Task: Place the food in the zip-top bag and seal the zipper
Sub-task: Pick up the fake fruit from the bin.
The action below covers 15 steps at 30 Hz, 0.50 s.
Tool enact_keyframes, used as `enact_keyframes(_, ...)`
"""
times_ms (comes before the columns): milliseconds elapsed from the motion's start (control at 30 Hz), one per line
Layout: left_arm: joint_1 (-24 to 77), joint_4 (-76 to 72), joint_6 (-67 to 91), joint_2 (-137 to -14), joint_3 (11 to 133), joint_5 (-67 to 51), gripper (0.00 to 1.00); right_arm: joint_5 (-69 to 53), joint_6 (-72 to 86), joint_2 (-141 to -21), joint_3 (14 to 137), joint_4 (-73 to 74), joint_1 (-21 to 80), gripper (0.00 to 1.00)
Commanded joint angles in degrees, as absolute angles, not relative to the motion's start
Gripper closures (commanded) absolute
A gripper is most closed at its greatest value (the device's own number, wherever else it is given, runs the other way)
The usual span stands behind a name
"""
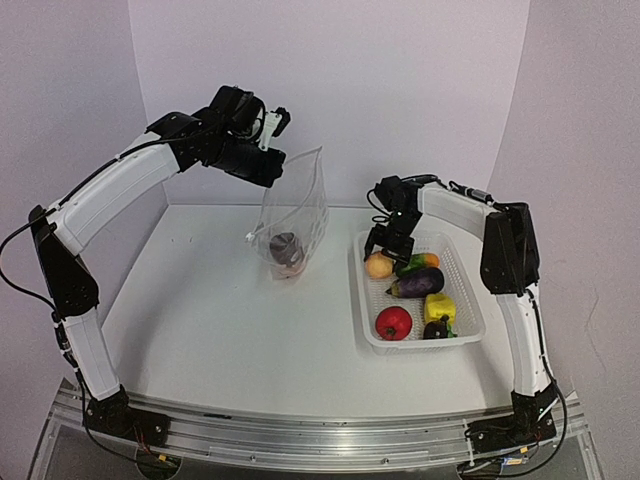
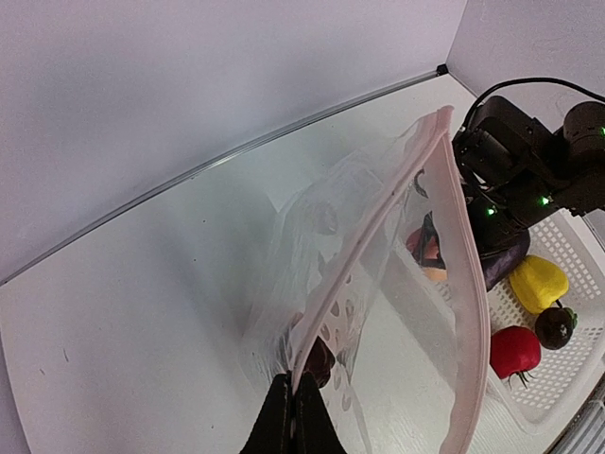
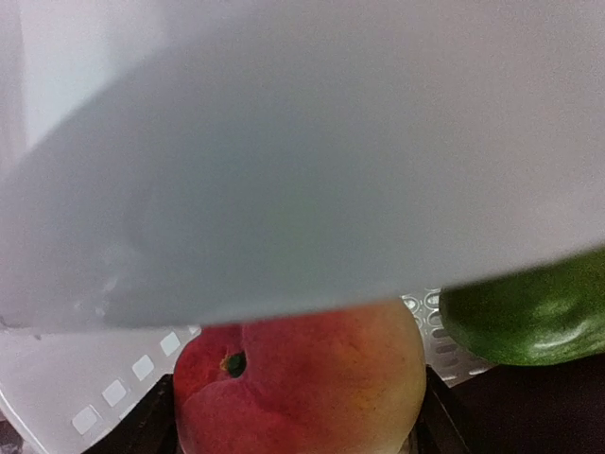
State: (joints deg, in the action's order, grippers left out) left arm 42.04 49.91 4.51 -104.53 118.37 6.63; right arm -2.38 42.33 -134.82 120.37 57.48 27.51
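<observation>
**Bag held up, right claw at the peach**

The left gripper [image 2: 293, 416] is clenched on the rim of the bag [image 1: 295, 205] and holds it upright. The bottom of the bag rests on the table [image 1: 200, 310], with one dark fruit [image 1: 285, 245] inside. The zipper [image 2: 468, 246] is apart, so the mouth is open.

The right gripper [image 1: 384, 251] is down in the basket [image 1: 468, 290], with one finger at each side of the peach [image 3: 302, 378]. Whether the fingers press it, I cannot tell. The mango [image 3: 529, 312] lies just beside the peach. The eggplant [image 1: 420, 283], tomato [image 1: 394, 322], yellow pepper [image 1: 439, 307] and a mangosteen [image 1: 436, 329] lie in the basket too.
</observation>
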Motion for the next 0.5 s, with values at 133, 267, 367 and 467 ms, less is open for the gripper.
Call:
enact_keyframes(133, 41.84, 48.07, 4.86, -101.57, 118.35, 6.38, 1.00, 1.47, 40.41, -125.77, 118.87, 58.23, 27.47, 0.67)
enact_keyframes(267, 41.84, 48.04, 4.92, -101.91, 118.65, 6.01, 1.00, 3.88, 38.67, -116.98, 116.94, 58.19, 27.99, 0.70)
enact_keyframes(367, 41.88, 47.97, 4.92, -102.18, 118.82, 5.96, 1.00, 7.23, 35.72, -110.45, 118.46, 57.92, 30.76, 0.73)
enact_keyframes(467, 41.85, 47.88, 5.00, -102.55, 119.01, 5.89, 1.00, 9.52, 30.63, -106.49, 121.74, 53.55, 37.12, 0.74)
